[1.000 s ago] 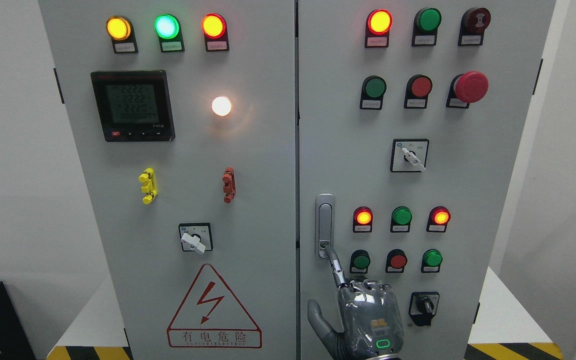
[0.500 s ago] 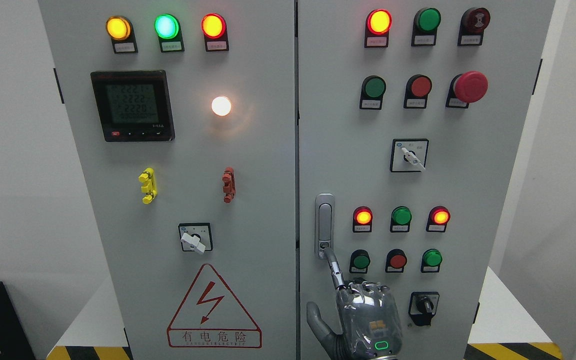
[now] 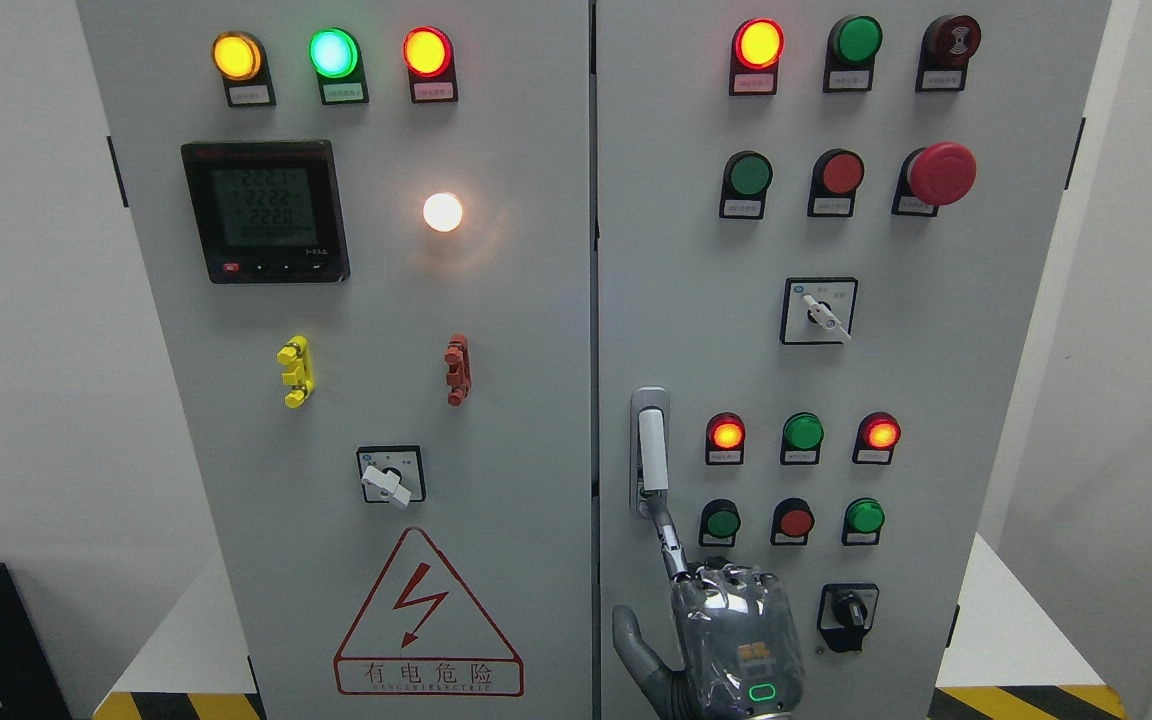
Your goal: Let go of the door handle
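Pointing is all the fingers are doing: the index finger point(image 3: 671, 545) is out straight w/ its tip touching the btm end of the door handle point(image 3: 652, 450). The other three are curled into the palm, the thumb sticks out to the side, and nothing is gripped. That's the right hand point(image 3: 731, 640), coming up from the btm edge just rt of centre, back of the hand toward me. No sign of the left arm.

The handle sits upright in its slim housing at the left edge of the right door point(image 3: 696, 300), next to the seam btwn the two doors. Its lever looks bright and raised, so I'd say the catch is prob. already popped.

To let go cleanly:
- Draw the fingertip straight back off the panel, not sideways or up. A sideways drag could nudge the lever.
- Keep clear of the green button point(image 3: 722, 522) just rt of the finger, and the red one beside it.
- Keep the curled fingers tucked til the hand is well off the door, then lower the arm.
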`<state>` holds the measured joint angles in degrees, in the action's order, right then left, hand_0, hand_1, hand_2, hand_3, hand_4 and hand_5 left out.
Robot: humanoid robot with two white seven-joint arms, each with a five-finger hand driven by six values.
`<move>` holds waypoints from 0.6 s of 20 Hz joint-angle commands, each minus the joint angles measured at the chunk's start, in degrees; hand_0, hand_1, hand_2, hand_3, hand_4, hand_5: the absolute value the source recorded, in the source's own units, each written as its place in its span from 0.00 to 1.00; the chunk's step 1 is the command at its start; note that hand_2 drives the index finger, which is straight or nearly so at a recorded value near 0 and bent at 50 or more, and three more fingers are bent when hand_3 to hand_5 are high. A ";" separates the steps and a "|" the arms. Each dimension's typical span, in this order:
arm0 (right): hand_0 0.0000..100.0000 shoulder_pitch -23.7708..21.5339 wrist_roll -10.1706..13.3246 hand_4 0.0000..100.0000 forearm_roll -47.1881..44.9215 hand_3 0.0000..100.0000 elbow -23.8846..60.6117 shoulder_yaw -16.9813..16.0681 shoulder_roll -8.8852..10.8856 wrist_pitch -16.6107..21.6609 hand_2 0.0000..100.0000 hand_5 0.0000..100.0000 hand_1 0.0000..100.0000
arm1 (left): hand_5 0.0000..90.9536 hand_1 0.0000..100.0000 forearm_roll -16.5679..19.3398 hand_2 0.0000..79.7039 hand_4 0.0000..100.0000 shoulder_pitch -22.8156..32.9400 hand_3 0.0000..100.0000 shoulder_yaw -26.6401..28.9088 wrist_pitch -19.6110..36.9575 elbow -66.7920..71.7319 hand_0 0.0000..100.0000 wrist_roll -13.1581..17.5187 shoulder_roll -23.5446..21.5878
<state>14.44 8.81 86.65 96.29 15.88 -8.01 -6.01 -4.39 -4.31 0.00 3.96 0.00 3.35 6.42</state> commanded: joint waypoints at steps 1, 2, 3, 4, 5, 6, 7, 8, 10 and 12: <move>0.48 -0.73 0.16 0.88 0.01 0.95 -0.14 0.03 0.01 -0.05 0.00 0.93 0.28 | 0.00 0.00 0.00 0.03 0.01 0.00 0.10 -1.23 0.00 -1.14 0.00 -0.01 0.00; 0.48 -0.73 0.16 0.88 0.01 0.95 -0.14 -0.06 0.01 -0.05 0.00 0.93 0.28 | 0.00 0.00 0.00 0.03 0.01 0.00 0.10 -1.23 0.00 -1.14 0.00 -0.01 0.00; 0.48 -0.73 0.16 0.88 0.01 0.95 -0.05 -0.06 0.01 -0.05 0.00 0.93 0.28 | 0.00 0.00 0.00 0.03 0.01 0.00 0.10 -1.23 0.00 -1.14 0.00 -0.01 0.00; 0.48 -0.73 0.16 0.88 0.01 0.95 -0.14 -0.06 0.10 -0.05 0.00 0.93 0.28 | 0.00 0.00 0.00 0.03 0.01 0.00 0.10 -1.23 0.00 -1.14 0.00 -0.01 0.00; 0.48 -0.73 0.16 0.88 0.01 0.95 -0.05 -0.06 0.10 -0.05 0.00 0.93 0.28 | 0.00 0.00 0.00 0.03 0.01 0.00 0.10 -1.23 0.00 -1.14 0.00 -0.01 0.00; 0.48 -0.73 0.16 0.88 0.01 0.95 -0.05 -0.06 0.01 -0.05 0.00 0.94 0.28 | 0.00 0.00 0.00 0.03 0.01 0.00 0.09 -1.23 0.00 -1.14 0.00 -0.01 0.00; 0.48 -0.73 0.16 0.88 0.01 0.95 -0.05 -0.06 0.10 -0.05 0.00 0.94 0.28 | 0.00 0.00 0.00 0.03 0.01 0.00 0.09 -1.23 0.00 -1.14 0.00 -0.01 0.00; 0.48 -0.73 0.16 0.88 0.01 0.95 0.04 -0.06 0.10 -0.05 0.00 0.94 0.28 | 0.00 0.00 0.00 0.03 0.01 0.00 0.10 -1.23 0.00 -1.14 0.00 -0.01 0.00; 0.48 -0.64 0.16 0.88 0.01 0.95 0.21 -0.06 0.10 -0.05 0.00 0.94 0.28 | 0.00 0.00 0.00 0.03 0.01 0.00 0.10 -1.23 0.00 -1.14 0.00 -0.01 0.00; 0.48 -0.47 0.25 0.88 0.01 0.95 0.48 -0.06 0.10 0.04 0.00 0.94 0.28 | 0.00 0.00 0.00 0.03 0.01 0.00 0.09 -1.23 0.00 -1.14 0.00 -0.01 0.00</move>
<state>13.84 8.83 86.66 96.21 15.86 -7.97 -6.00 -4.39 -4.31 0.00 3.96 0.00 3.35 6.42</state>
